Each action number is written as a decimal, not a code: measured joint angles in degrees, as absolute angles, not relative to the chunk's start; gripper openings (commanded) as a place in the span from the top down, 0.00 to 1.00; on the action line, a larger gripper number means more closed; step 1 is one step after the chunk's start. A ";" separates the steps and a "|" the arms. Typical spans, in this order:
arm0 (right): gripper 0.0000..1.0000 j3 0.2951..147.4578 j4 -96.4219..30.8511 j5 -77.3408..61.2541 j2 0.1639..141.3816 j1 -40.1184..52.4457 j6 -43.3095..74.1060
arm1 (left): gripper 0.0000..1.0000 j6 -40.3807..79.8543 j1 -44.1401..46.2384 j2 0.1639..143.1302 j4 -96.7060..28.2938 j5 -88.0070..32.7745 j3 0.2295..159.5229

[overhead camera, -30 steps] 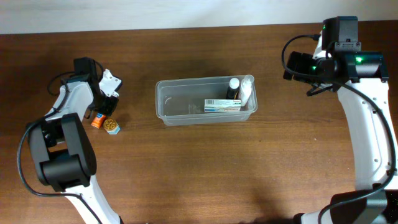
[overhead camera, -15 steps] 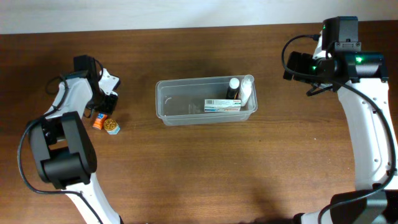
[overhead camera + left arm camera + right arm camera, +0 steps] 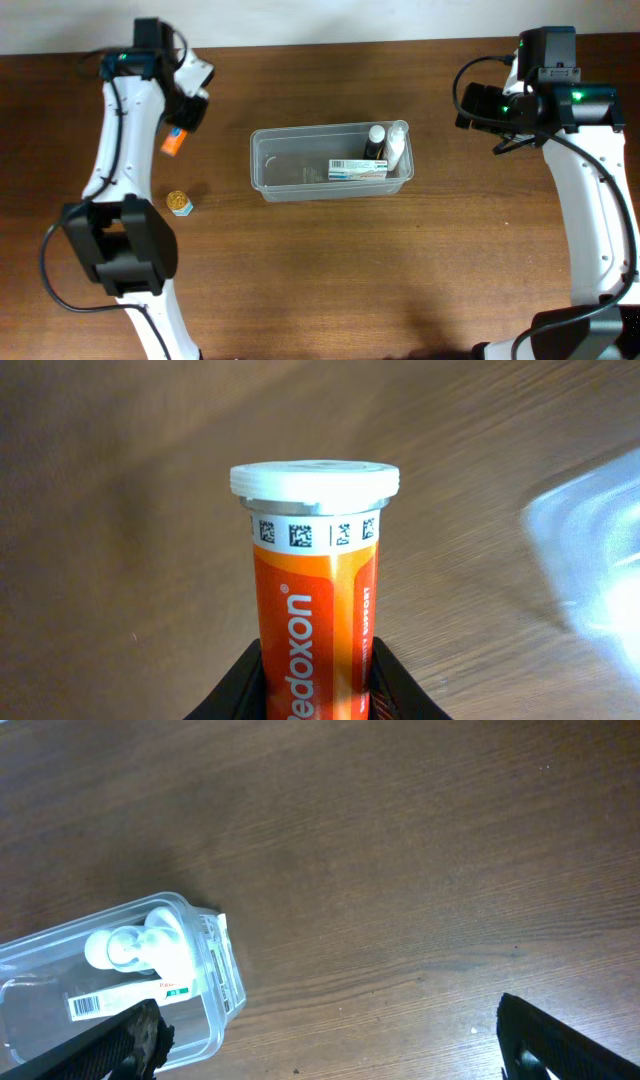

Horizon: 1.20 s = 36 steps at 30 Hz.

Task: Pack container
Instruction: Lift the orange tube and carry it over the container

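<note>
Redoxon tube [image 3: 315, 610] is clamped low on its body by the left gripper [image 3: 318, 690], with the cap end free, presumably for dropping into the container [image 3: 256, 165]. The container is set mid-table, well right of the tube. A box [image 3: 358, 169], white bottle [image 3: 395, 145] and dark bottle [image 3: 374, 140] are packed at its right end; the left end is bare. The right gripper [image 3: 330, 1050] is spread wide, empty, and parked beyond the container. A small gold-lidded jar [image 3: 180, 203] is not yet packed.

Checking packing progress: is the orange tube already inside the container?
No, the orange tube is clamped in the left gripper, outside the container.
</note>
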State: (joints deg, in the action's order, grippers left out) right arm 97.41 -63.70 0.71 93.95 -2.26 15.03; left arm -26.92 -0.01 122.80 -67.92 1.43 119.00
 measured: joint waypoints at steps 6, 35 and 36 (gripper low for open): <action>0.02 97.41 -63.68 0.71 93.95 -2.26 15.03 | 0.84 -26.92 7.25 122.80 -72.93 1.43 126.78; 0.02 97.41 -63.70 0.71 93.95 -2.26 15.03 | 0.77 -43.88 28.16 122.80 -76.84 -3.05 121.27; 0.02 97.41 -63.70 0.71 93.97 -2.26 15.05 | 0.76 -44.66 28.16 122.80 -75.79 -3.07 120.33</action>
